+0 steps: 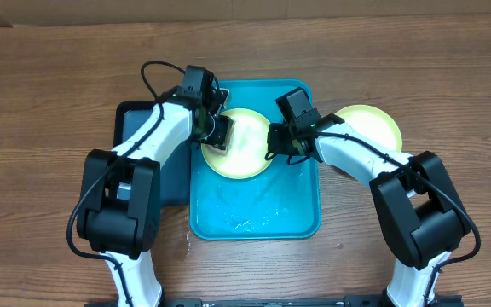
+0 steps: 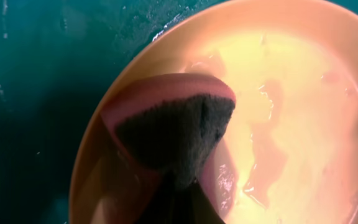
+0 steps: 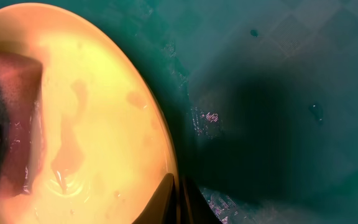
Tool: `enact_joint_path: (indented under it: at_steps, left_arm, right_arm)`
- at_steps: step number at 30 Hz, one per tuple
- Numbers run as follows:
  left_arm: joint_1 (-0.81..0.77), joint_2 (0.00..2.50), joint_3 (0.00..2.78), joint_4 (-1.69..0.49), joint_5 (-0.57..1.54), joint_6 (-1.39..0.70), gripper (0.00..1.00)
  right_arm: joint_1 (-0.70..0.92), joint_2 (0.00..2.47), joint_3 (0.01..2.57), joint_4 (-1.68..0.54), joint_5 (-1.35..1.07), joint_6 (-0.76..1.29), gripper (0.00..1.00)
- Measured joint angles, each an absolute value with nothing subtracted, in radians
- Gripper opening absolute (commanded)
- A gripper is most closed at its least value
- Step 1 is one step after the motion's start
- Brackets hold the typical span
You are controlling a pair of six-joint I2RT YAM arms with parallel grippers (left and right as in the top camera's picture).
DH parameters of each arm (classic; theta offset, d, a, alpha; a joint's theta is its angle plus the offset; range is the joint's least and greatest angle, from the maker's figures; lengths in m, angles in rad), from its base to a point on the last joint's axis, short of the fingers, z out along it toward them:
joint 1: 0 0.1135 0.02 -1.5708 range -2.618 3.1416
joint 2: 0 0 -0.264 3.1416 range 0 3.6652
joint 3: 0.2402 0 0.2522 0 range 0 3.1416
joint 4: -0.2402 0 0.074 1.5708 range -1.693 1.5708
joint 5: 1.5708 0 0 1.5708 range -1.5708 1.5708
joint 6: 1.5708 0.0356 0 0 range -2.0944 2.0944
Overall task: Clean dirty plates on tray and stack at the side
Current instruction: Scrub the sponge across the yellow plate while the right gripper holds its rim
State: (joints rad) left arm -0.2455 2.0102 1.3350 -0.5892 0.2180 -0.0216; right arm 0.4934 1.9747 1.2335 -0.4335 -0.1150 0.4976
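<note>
Wood grain runs the full width of the brown bench [image 1: 49, 77], and along its far edge a pale tan strip is all that shows of the room. At the centre lies the turquoise tray [image 1: 297, 213], its floor wet, with streaks and beads of water shining towards the near end. A smaller dark navy tray [image 1: 176, 181] sits against its left side, partly under the left arm. One yellow-green plate [image 1: 245, 153] rests in the far half of the turquoise tray, its pale centre glossy with water and marked by a faint orange-red smear. The left tool [image 1: 217, 132] is closed on a pink sponge [image 2: 173, 130] with a dark grey scouring face, and the sponge is pressed onto the left part of the plate. The right tool [image 1: 277, 145] is pinched onto the plate's right rim, one finger over the inside and the other outside the edge. A second plate [image 1: 372, 124], also yellow-green, lies on the bare bench just beside the tray's far right corner, with the right arm crossing over part of it.
</note>
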Motion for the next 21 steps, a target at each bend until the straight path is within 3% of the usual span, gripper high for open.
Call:
enact_joint_path:
  at_steps: [7, 15, 21]
  left_arm:
    - [-0.240, 1.986, 1.254, -0.479, 0.273, -0.029, 0.04]
    - [-0.244, 1.986, 1.256, -0.514, 0.526, -0.046, 0.04]
    - [-0.253, 1.954, 1.336, -0.542, 0.524, -0.052, 0.04]
  right_arm:
    - [0.493, 1.975, 1.234, -0.436, -0.105, 0.497, 0.04]
    - [0.494, 1.975, 1.234, -0.426, -0.105, 0.496, 0.04]
    - [0.499, 1.975, 1.234, -0.426, -0.108, 0.494, 0.04]
